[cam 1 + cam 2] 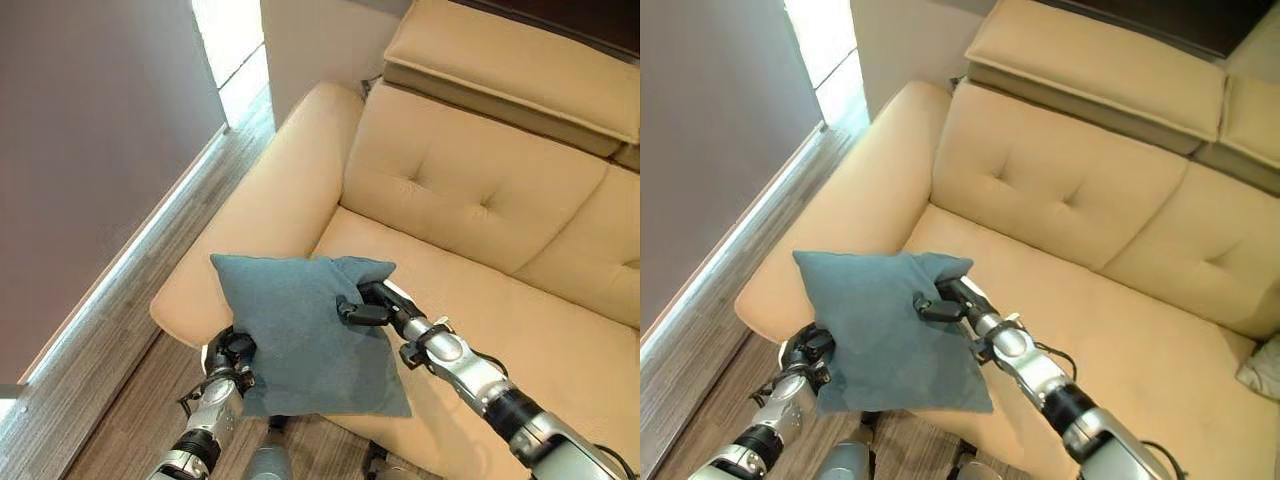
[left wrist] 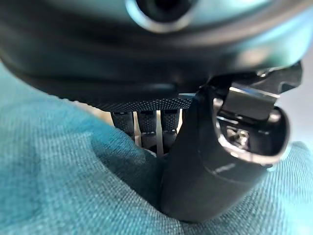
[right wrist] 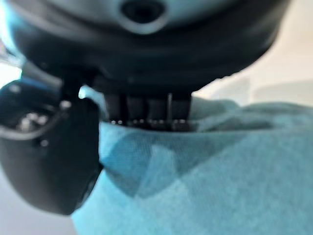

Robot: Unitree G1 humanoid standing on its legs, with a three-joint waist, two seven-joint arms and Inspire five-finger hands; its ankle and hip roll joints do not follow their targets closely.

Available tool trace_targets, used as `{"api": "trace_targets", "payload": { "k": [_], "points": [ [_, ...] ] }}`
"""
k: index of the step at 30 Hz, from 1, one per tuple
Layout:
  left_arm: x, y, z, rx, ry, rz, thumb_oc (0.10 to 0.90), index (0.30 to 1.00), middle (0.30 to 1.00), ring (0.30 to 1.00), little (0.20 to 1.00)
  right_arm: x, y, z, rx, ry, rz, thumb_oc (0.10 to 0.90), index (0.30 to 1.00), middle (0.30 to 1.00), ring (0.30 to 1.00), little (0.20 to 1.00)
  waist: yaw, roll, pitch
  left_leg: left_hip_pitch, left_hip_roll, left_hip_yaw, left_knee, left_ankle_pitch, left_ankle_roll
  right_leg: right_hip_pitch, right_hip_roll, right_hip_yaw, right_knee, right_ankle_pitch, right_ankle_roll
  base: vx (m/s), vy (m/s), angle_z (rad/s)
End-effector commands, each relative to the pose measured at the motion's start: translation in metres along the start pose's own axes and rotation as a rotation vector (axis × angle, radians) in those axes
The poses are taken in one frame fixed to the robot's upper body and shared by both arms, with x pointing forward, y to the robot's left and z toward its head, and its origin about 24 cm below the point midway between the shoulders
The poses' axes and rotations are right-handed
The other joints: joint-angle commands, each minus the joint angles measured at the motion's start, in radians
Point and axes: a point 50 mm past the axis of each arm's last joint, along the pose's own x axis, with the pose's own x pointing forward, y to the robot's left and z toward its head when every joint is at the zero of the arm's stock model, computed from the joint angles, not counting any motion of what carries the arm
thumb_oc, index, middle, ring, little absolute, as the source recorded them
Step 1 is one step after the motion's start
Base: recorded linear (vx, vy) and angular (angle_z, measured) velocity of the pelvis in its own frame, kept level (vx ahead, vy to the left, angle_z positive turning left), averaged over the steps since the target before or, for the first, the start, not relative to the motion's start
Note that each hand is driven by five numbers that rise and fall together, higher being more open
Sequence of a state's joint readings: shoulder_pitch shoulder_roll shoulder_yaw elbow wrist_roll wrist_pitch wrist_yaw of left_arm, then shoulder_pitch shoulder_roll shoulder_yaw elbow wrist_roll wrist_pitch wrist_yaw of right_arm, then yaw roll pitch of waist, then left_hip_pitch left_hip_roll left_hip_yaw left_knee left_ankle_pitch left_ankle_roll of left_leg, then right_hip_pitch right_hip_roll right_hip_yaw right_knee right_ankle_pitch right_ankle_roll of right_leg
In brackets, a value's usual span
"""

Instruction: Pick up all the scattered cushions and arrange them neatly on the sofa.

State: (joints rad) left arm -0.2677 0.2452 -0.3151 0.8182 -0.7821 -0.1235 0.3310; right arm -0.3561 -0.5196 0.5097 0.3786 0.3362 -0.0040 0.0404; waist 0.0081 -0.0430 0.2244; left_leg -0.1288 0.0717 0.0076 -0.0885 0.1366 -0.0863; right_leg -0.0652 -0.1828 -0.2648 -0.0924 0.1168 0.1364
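A blue-grey square cushion (image 1: 300,335) hangs in the air over the front left corner of the beige sofa (image 1: 470,200). My left hand (image 1: 236,355) is closing on the cushion's lower left edge, thumb (image 2: 215,161) pressed into the cloth (image 2: 73,186). On the cushion's right edge my right hand (image 1: 375,308) is shut, thumb (image 3: 49,161) on the cloth (image 3: 220,186) and fingers behind it. The cushion (image 1: 885,325) hangs nearly flat, facing me, above the armrest's front end and the seat's edge.
The sofa's wide left armrest (image 1: 270,210) runs along a grey wall (image 1: 90,150) with a lit strip at its foot. Wood floor (image 1: 110,400) lies in front. A second pale cushion's corner (image 1: 1262,372) shows at the sofa's far right.
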Motion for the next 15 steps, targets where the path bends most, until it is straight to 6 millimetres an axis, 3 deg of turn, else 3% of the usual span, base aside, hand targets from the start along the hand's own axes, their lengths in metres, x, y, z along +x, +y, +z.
{"api": "trace_targets", "payload": {
  "k": [1,6,7,10,15],
  "points": [
    [-0.033,-0.149,0.064,-0.054,-0.259,-0.624,0.4,0.3,0.3,0.3,0.3,0.009,0.029,0.067,-0.038,-0.335,0.148,0.4,0.3,0.3,0.3,0.3,-0.039,0.019,-0.093,0.062,-0.001,0.038,0.001,-0.136,0.008,0.017,-0.008,0.042,0.005,-0.058,0.047,0.05,0.002,-0.7],
    [-0.042,-0.141,0.07,-0.084,-0.321,-0.663,0.4,0.3,0.3,0.3,0.3,-0.017,0.0,0.035,-0.121,-0.252,0.006,0.4,0.3,0.3,0.3,0.3,-0.117,0.062,-0.126,0.157,0.018,0.129,0.001,-0.176,0.022,0.035,0.008,0.147,0.005,-0.074,0.049,0.06,-0.014,-0.65],
    [-0.042,-0.141,0.07,-0.084,-0.32,-0.663,0.4,0.3,0.3,0.3,0.3,-0.017,0.0,0.035,-0.122,-0.252,0.006,0.4,0.3,0.3,0.3,0.3,-0.115,0.062,-0.125,0.159,0.018,0.131,0.001,-0.176,0.022,0.036,0.009,0.149,0.005,-0.074,0.049,0.03,-0.02,-0.43],
    [-0.043,-0.148,0.073,-0.007,-0.351,-0.645,0.4,0.3,0.3,0.3,0.3,-0.017,-0.014,0.038,-0.19,-0.26,-0.124,0.4,0.3,0.3,0.3,0.3,-0.158,0.077,-0.126,0.198,0.027,0.187,0.001,-0.189,0.027,0.032,0.019,0.207,0.005,-0.07,0.057,0.03,-0.008,-0.51],
    [-0.044,-0.164,0.086,0.098,-0.406,-0.658,0.4,0.3,0.3,0.3,0.3,-0.014,-0.018,0.054,-0.158,-0.32,-0.193,0.4,0.3,0.3,0.3,0.3,-0.229,0.103,-0.121,0.238,0.034,0.282,0.001,-0.202,0.035,-0.005,0.037,0.307,0.005,-0.044,0.068,0.02,-0.019,-0.79]
  ]
}}
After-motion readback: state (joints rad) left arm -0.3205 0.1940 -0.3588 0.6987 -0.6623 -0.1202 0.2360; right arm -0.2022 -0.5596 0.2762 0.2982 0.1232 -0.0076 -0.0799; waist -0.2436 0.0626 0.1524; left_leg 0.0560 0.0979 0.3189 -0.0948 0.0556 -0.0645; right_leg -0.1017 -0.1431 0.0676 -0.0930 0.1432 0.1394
